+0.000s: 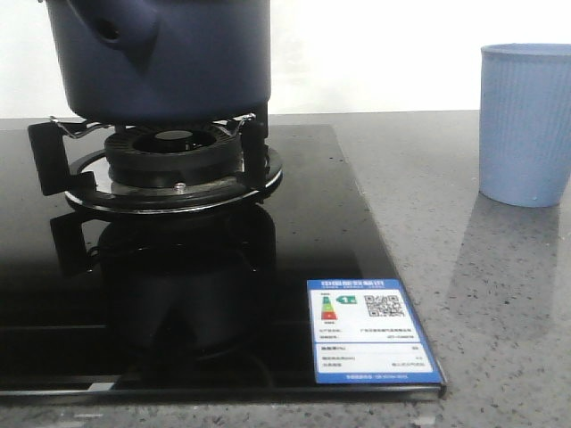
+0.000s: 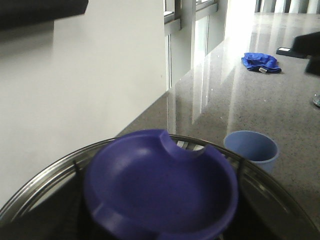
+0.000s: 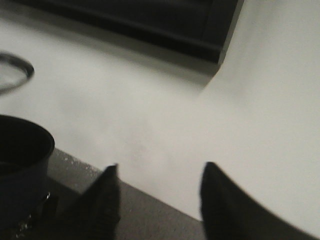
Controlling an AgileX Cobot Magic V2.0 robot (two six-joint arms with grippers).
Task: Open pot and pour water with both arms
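The dark navy pot (image 1: 169,53) stands on the burner (image 1: 174,156) at the back left, its top cut off by the frame. In the right wrist view the pot (image 3: 20,165) shows an open dark rim, left of my right gripper (image 3: 160,200), which is open and empty and apart from it. A blurred steel rim (image 3: 15,70) hangs above the pot. In the left wrist view a blue dish-shaped piece with a notched rim (image 2: 160,190) fills the place of the jaws, inside a steel ring (image 2: 45,175). The left fingers are hidden.
A pale blue ribbed cup (image 1: 526,125) stands on the grey counter at the right, and the cup (image 2: 250,147) also shows beyond the steel ring. The black glass hob (image 1: 294,232) carries a label (image 1: 370,334). A blue cloth (image 2: 260,62) lies far down the counter.
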